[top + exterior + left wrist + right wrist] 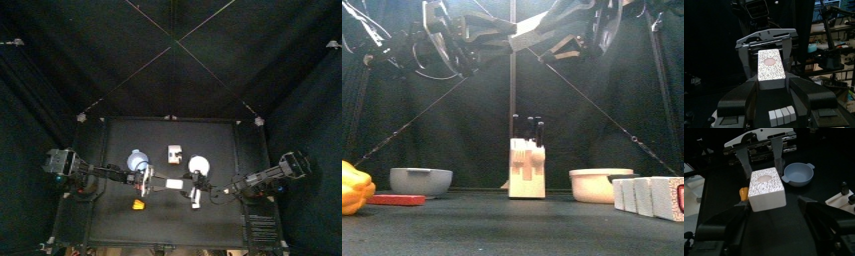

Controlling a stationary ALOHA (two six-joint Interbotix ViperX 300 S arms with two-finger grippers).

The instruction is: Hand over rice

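– Looking for the rice (pixel 174 184); where do we see it?
– Mid-table in the top view, a small white packet betw. the two arms, which meet there from either side; in the front view both arms sit high above the things on the table (pixel 502 228), and we can pick the packet out between them

– And the left gripper (pixel 772 91); what do we make of it?
– Clamped on the packet, as far as we see; in the right wrist view its two fingers (pixel 747 159) press against both sides of the packet's far end

– The right gripper (pixel 772 207)?
– It's round the packet's other end, facing the left one; it's open and doesn't grip; the left wrist view shows it close on both sides, no more

– What else do we note?
– Front view: knife block (pixel 525 170) in the middle; grey bowl (pixel 420 181) to its left, white bowl (pixel 599 185) to its right, both apart from it; yellow pepper-like thing (pixel 353 187) at the left edge; all stand on the table, well below the arms
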